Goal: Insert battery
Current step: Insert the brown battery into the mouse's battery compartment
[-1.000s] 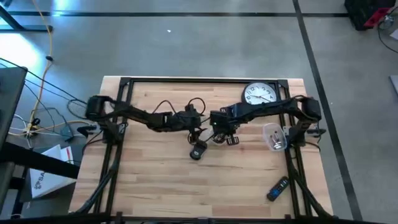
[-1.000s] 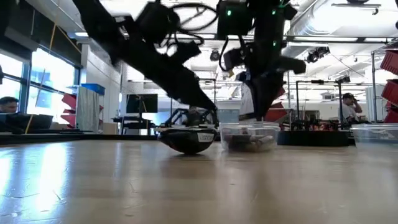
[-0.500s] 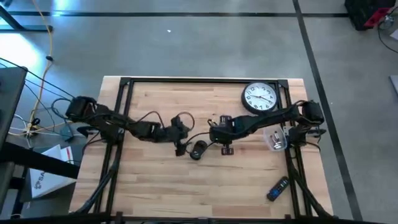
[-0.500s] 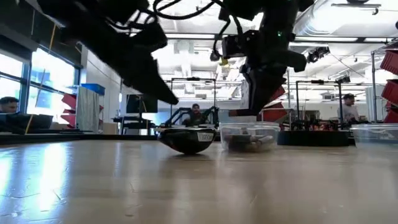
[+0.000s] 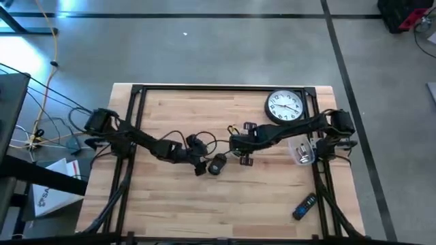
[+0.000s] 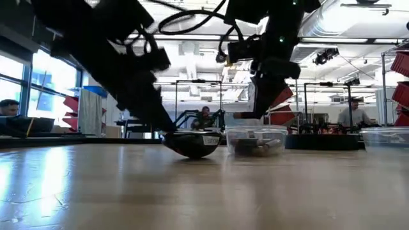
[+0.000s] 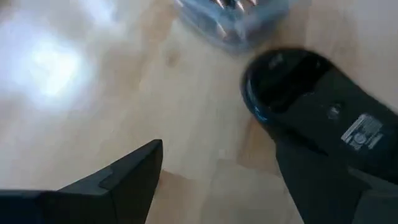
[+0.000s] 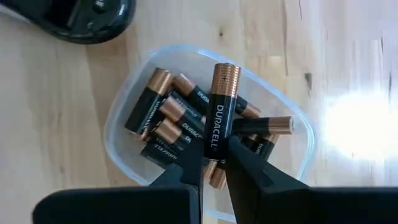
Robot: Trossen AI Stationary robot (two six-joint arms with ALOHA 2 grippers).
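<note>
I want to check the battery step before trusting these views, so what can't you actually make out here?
- Mouse battery bay: left wrist view blurred, contacts unreadable.
- Held battery lower end: hidden between the right gripper fingers.
- Tub contents: batteries overlap; count unclear.
- Left gripper: blurred; touching the mouse or not is unclear.
- Remote: too small in the high view.

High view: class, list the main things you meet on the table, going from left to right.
Left gripper → computer mouse → right gripper → wall clock → remote control.
</note>
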